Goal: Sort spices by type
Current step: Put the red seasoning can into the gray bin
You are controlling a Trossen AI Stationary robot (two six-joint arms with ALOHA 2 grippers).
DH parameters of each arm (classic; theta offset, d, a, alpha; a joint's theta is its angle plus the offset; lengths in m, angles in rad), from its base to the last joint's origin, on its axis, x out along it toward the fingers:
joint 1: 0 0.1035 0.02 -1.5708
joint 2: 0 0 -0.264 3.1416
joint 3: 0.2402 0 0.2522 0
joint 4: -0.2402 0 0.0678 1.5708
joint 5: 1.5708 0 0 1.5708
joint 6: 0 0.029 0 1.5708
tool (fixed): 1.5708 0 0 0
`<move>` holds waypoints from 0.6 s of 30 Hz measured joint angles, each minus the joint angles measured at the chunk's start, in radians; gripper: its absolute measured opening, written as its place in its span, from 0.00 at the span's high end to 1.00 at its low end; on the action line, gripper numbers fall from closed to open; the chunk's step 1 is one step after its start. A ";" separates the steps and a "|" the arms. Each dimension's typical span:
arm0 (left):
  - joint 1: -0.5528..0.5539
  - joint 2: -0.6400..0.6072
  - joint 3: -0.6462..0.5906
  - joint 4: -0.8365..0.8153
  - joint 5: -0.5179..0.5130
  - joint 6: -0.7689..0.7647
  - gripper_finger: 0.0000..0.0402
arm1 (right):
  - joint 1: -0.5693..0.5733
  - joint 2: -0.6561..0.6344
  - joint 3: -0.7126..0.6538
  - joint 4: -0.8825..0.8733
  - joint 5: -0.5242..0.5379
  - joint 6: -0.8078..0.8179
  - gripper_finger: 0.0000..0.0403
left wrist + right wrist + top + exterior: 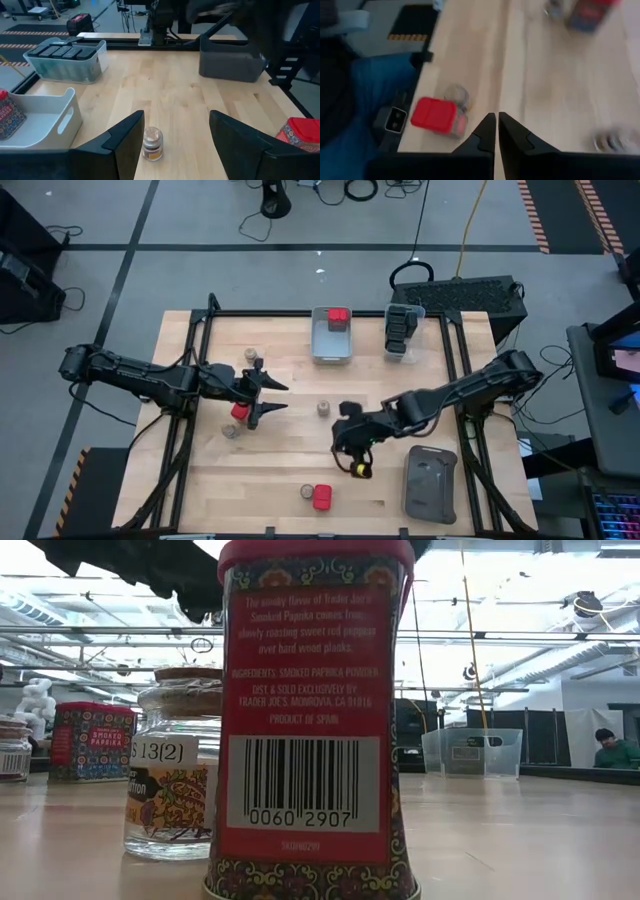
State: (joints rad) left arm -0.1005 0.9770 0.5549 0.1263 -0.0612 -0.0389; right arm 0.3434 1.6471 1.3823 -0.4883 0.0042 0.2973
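My left gripper (280, 397) (176, 116) hovers open over the table's left middle. A tan-topped round jar (152, 143) (323, 408) stands on the wood ahead of its fingers, and a red-capped tin (240, 411) shows just under the arm. My right gripper (352, 452) (496, 116) is shut and holds nothing, above the table's near middle. Ahead of it, near the front edge, a red-capped tin (435, 116) (322, 498) stands next to a jar (456, 95) (308, 493). Two more jars (252, 355) (230, 430) stand on the left.
At the far edge stands a grey bin (320, 348) holding a red tin (338, 317), beside a clear bin (403, 352) with dark containers (65, 50). A dark grey bin (430, 483) lies near right. In the low view a red tin (310, 720) fills the middle, and a person (610, 750) sits beyond the table.
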 joint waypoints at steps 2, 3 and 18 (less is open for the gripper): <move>0.000 0.000 0.000 -0.001 0.000 -0.001 0.43 | 0.002 0.014 0.000 0.056 -0.013 -0.068 0.97; 0.000 0.000 0.000 -0.002 0.000 -0.001 0.43 | 0.003 0.022 0.000 0.080 -0.012 -0.104 0.96; 0.000 0.000 0.000 -0.008 -0.012 -0.007 0.43 | -0.041 0.104 0.000 0.282 0.000 -0.440 0.74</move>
State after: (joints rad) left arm -0.1005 0.9771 0.5549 0.1184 -0.0734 -0.0460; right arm 0.3021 1.7508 1.3827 -0.2066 0.0044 -0.1425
